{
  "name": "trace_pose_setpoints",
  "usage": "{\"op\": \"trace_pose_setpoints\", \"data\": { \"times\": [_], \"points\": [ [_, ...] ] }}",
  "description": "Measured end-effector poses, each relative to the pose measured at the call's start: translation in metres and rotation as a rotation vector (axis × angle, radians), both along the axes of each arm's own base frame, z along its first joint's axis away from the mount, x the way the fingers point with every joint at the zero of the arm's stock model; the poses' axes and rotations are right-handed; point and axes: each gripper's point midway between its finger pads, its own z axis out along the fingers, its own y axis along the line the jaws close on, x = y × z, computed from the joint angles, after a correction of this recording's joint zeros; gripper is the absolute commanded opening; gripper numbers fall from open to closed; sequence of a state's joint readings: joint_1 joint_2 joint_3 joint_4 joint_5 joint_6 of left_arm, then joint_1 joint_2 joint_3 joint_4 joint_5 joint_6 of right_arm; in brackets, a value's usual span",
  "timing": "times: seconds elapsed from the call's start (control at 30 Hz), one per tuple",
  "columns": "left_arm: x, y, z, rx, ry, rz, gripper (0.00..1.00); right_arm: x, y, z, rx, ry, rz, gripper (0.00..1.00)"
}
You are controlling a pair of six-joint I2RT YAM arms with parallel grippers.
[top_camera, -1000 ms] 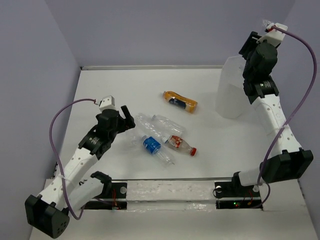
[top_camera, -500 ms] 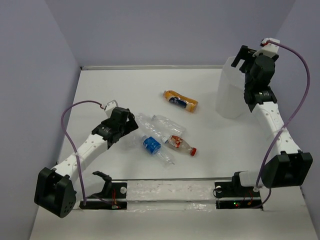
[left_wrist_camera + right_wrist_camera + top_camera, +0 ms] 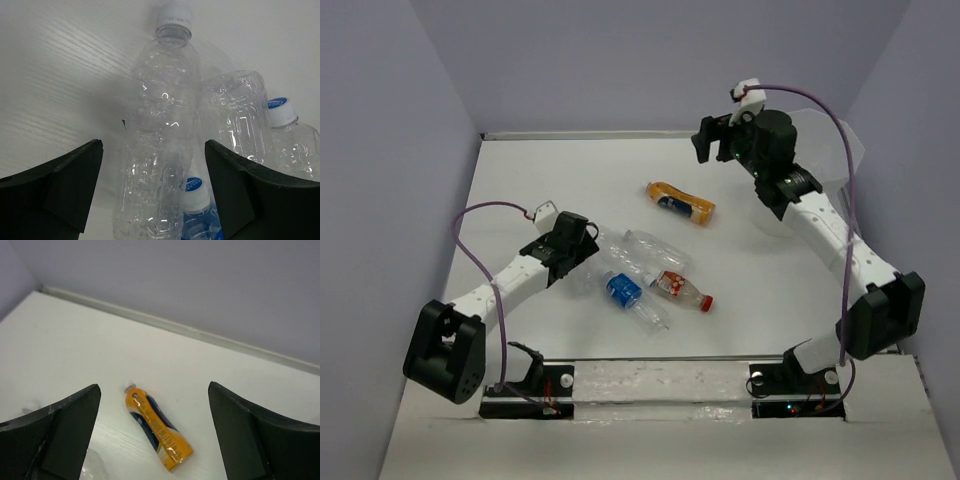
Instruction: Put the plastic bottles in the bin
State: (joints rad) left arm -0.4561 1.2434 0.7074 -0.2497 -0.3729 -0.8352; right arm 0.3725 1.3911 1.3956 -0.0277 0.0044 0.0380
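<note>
Left gripper (image 3: 152, 150), spread wide, straddles a clear bottle (image 3: 162, 90) to grasp it; right gripper (image 3: 152, 389), released, faces the orange bottle (image 3: 157, 432).

Soft, even light from overhead leaves the white table (image 3: 520, 180) bright, nearly washed out. Shadows are faint and blurry-edged; a grey one lies beside the clear bottle (image 3: 160, 125), whose ridges catch small glints.

Overhead wide; wrists nearer, sharing its bottles (image 3: 623, 288).
</note>
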Motion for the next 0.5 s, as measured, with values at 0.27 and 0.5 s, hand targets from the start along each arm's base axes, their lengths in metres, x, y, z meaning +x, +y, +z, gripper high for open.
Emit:
{"op": "trace_pose_setpoints", "data": {
  "times": [0.27,0.5],
  "points": [
    [0.010,0.000,-0.009,-0.004,-0.003,0.033,0.82,0.018,0.073,-0.147,-0.257,0.322,0.239,0.98],
    [0.018,0.000,-0.026,0.003,0.018,0.047,0.60,0.044,0.095,-0.207,-0.336,0.428,0.290,0.99]
  ]
}}
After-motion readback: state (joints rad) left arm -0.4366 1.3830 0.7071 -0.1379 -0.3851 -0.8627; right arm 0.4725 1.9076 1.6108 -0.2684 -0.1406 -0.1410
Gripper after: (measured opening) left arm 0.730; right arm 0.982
